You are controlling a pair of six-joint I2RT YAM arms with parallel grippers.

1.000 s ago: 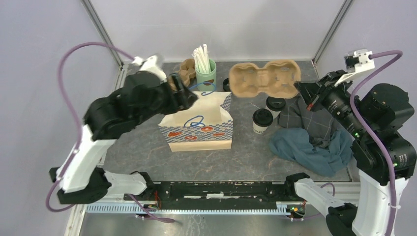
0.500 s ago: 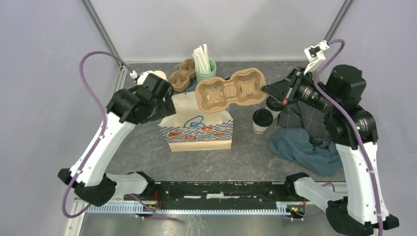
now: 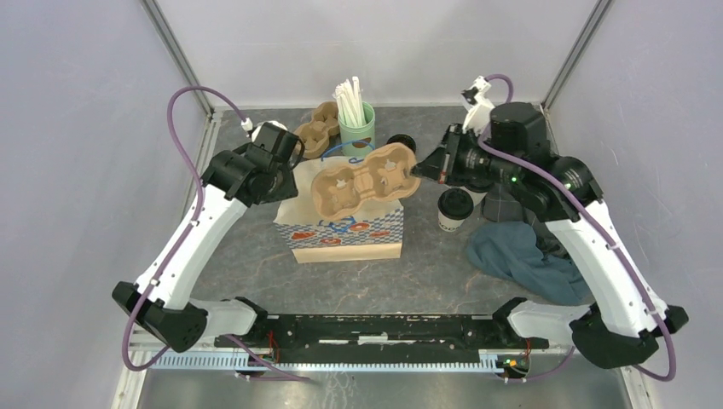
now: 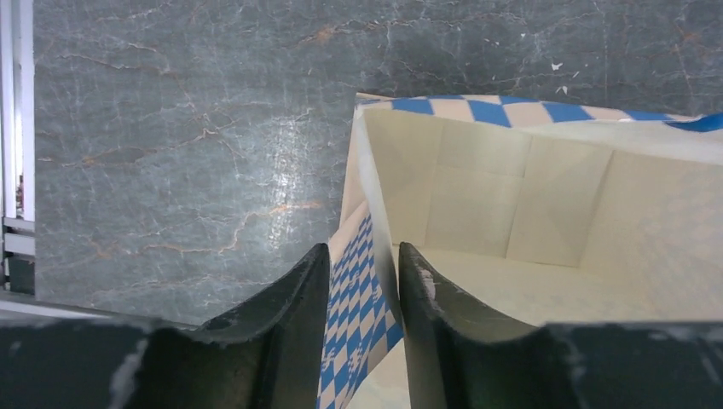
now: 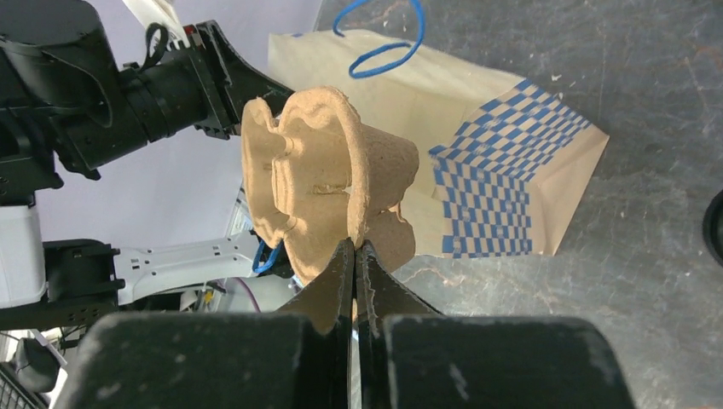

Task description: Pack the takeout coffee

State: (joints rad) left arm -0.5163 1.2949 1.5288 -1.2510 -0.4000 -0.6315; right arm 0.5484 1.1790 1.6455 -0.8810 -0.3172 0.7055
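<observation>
The takeout coffee [image 3: 454,209], a white cup with a black lid, stands on the table right of the paper bag [image 3: 341,234]. My right gripper [image 3: 418,170] is shut on the rim of a brown pulp cup carrier [image 3: 362,179] and holds it over the bag's mouth. In the right wrist view the carrier [image 5: 315,162] hangs edge-on from my gripper [image 5: 354,243], above the bag [image 5: 503,170]. My left gripper [image 3: 290,166] is at the bag's upper left edge. Its fingers [image 4: 362,251] stand apart, one on each side of the checked wall of the bag [image 4: 511,196].
A green holder of white straws [image 3: 356,119] and a second pulp carrier [image 3: 315,132] stand at the back. A black lidded item [image 3: 401,143] sits behind the bag. A crumpled grey-blue cloth [image 3: 529,256] lies at the right. Metal frame posts flank the back corners.
The right arm has swung left and brought the carrier from the back right to over the bag. The left gripper has come onto the bag's edge and its fingers have narrowed.
</observation>
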